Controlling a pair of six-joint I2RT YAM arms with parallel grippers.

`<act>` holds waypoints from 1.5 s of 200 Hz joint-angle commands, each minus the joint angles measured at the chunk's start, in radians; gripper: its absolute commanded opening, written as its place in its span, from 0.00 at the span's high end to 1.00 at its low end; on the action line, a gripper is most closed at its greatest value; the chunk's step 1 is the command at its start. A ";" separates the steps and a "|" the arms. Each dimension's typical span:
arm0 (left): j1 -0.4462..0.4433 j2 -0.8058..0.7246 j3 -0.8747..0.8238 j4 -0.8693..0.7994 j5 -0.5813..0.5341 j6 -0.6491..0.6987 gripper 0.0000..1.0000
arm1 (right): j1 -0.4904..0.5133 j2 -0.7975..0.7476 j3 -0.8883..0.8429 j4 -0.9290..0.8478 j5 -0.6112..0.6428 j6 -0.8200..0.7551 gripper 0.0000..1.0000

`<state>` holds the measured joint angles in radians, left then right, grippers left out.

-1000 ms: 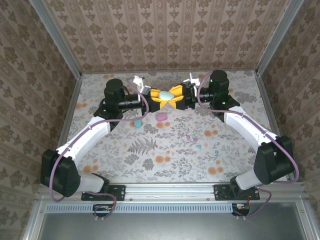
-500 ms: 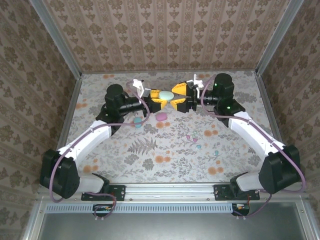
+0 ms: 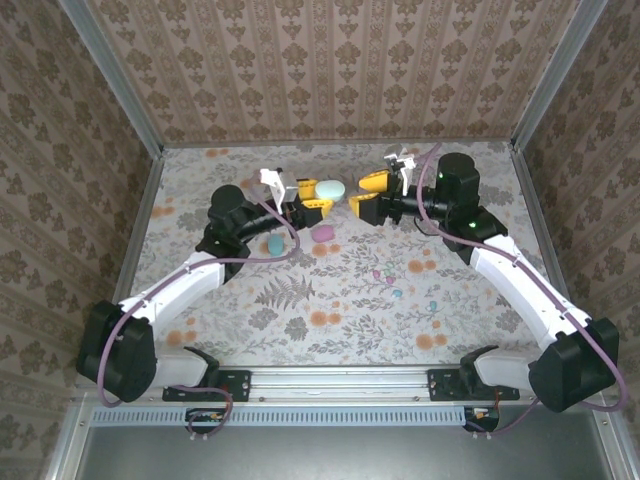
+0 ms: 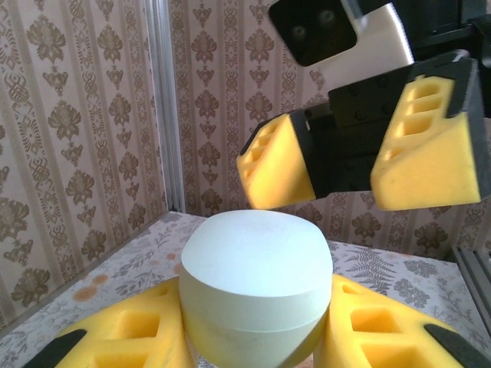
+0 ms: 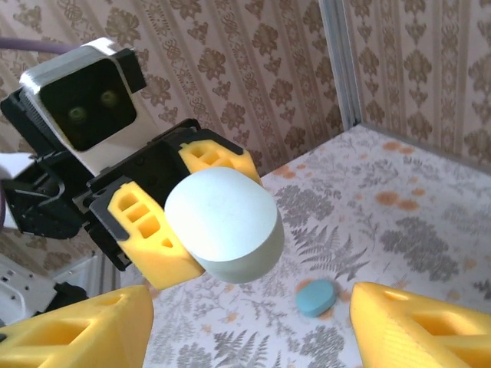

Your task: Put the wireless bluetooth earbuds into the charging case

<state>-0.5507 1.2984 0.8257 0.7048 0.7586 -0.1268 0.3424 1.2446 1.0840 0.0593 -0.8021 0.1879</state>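
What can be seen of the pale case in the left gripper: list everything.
The pale case is a smooth, matte, plastic-looking pebble, mint-white and rounded on top. A faint seam runs around its lower part, and it looks closed. The left gripper clamps it between its yellow foam pads, which touch both of its sides, and holds it in the air above the floral table. The right gripper faces it with jaws open and does not touch it.

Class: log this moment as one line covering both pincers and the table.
left pincer: shut on pale mint egg-shaped plastic case | right pincer: open, apart from case | table: blue pebble-shaped case, pink pebble-shaped case, tiny pastel earbuds
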 commanded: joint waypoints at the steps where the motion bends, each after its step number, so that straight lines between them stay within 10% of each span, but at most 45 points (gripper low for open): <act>1: -0.014 -0.015 -0.001 0.083 -0.006 -0.005 0.69 | 0.028 -0.002 0.052 -0.073 0.020 0.061 0.30; 300: -0.043 0.002 0.021 0.067 0.082 -0.065 0.70 | 0.047 0.091 0.164 -0.050 0.203 0.106 0.31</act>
<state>-0.5709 1.3033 0.8249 0.7361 0.7898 -0.1982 0.3935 1.3075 1.2102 0.0189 -0.6544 0.2588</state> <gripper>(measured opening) 0.344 0.683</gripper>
